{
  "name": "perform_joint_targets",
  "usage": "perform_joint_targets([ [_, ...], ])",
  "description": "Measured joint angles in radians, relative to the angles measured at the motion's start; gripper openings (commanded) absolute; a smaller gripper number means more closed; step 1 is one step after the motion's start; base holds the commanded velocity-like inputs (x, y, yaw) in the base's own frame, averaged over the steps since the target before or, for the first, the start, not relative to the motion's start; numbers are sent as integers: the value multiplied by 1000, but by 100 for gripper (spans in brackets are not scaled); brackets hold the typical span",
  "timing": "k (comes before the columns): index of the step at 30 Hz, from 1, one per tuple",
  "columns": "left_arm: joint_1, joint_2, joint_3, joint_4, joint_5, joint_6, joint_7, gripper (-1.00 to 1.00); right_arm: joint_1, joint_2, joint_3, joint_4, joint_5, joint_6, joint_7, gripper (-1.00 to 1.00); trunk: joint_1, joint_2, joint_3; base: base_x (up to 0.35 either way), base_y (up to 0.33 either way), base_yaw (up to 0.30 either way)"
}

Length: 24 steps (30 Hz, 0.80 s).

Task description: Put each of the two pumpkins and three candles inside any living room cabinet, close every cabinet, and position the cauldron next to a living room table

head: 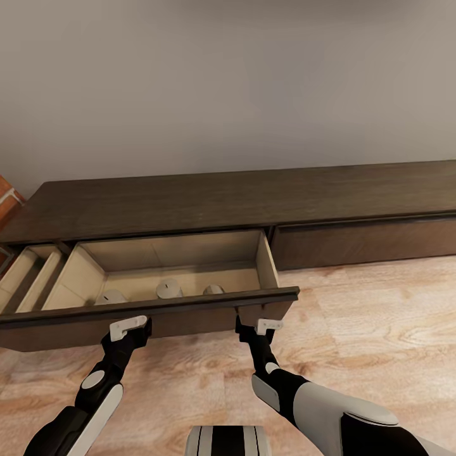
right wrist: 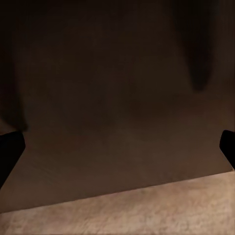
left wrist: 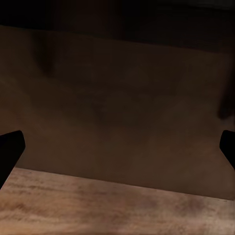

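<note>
You are facing a long, low, dark brown cabinet set against a plain grey wall, standing on a pale wood floor. Its wide drawer on the left-hand side is pulled well out toward you, showing a pale beige interior. Three candles lie inside it in a row near the front: one candle to the left, a middle candle with a small wick dot on its flat top, and a third candle to the right, each partly hidden behind the drawer's dark front edge. Further left, narrow compartments with beige dividers sit behind the same front panel. The drawer front to the right sits flush and closed. Your left gripper is at the outside of the open drawer's front panel, just below its top edge; in the left wrist view its dark fingertips sit far apart at the picture's edges, so it is released and holds nothing, with brown panel ahead. Your right gripper is at the same panel near its right end, and in the right wrist view its fingertips are likewise spread wide, grasping nothing, with the brown panel close in front.
</note>
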Motion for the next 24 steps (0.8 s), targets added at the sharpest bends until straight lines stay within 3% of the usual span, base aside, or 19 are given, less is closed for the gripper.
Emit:
perform_joint_targets([
  [24, 1, 0, 3, 0, 0, 0, 2, 100, 0, 0, -2, -9, 2, 9, 2, 100, 0, 0, 0, 60, 0, 0],
])
